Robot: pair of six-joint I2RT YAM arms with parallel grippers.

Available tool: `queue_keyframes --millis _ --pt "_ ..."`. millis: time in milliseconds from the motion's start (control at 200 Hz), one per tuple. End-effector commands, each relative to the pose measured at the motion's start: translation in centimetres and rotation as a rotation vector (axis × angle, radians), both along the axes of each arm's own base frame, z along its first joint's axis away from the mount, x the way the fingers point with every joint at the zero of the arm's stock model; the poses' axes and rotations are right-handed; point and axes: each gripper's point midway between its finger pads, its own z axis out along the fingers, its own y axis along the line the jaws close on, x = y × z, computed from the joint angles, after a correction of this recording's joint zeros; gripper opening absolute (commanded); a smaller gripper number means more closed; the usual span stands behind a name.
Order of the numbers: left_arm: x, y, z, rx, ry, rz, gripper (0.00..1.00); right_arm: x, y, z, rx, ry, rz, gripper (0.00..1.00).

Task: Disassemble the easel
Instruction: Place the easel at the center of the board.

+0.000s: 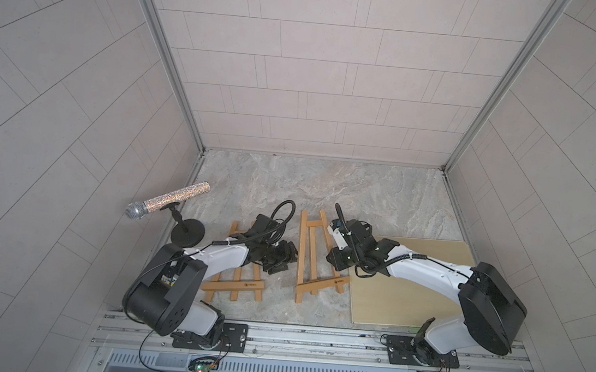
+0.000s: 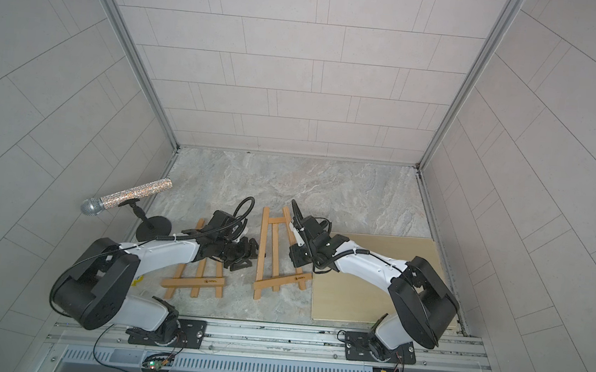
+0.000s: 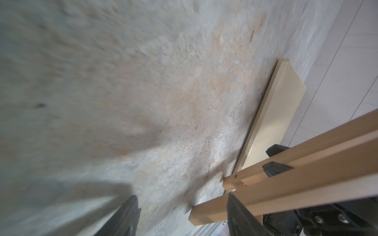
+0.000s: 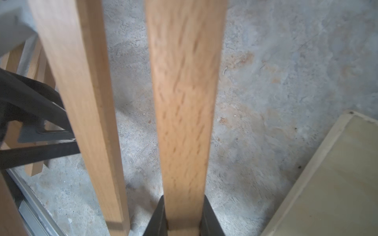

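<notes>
The robot's right hand point(image 4: 184, 206) is clamped tight on one leg of a small three-legged easel of light brown wood point(image 1: 321, 285), its black fingers point(image 4: 207, 216) pressed to either side of the slat. The easel sits at the middle of the grey marble-patterned table point(image 1: 326, 185), between the two arms. Whether it is lifted off the surface cannot be told.

The left hand point(image 1: 283, 257) hovers just beside the easel's opposite outer leg. Its fingers point(image 3: 235, 212) are spread wide and grip nothing, and the end of that leg lies near one of them.

A second wooden easel of the same make point(image 1: 232, 284) lies flat beneath the left arm. A pale rectangular plywood board point(image 1: 408, 296) lies under the right arm. A glitter-covered microphone on a black round-based stand point(image 1: 168, 201) stands at the table's left edge.
</notes>
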Motion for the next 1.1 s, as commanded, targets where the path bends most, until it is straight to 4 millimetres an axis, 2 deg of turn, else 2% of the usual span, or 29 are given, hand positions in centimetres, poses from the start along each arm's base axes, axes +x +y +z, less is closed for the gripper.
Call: queue_keyframes --millis 0,260,455,595,781,1096 --pt "0.2 2.1 0.5 0.105 -0.014 0.008 0.74 0.4 -0.2 -0.7 -0.021 0.001 -0.025 0.0" --pt "2.6 4.2 4.3 0.232 -0.15 0.044 0.79 0.7 0.2 -1.6 -0.061 0.049 -0.018 0.0" --pt "4.0 4.3 6.4 0.25 -0.22 0.054 0.8 0.7 0.8 -3.0 -0.108 0.101 -0.01 0.0" --pt "4.4 4.2 6.8 0.247 -0.234 0.052 0.8 0.6 1.2 -3.7 -0.143 0.117 -0.002 0.0" --pt "4.8 4.0 7.4 0.247 -0.258 0.034 0.83 0.5 1.0 -4.3 -0.174 0.136 0.001 0.08" --pt "5.5 4.0 8.1 0.25 -0.299 0.024 0.86 0.6 1.0 -3.0 -0.155 0.13 0.007 0.23"
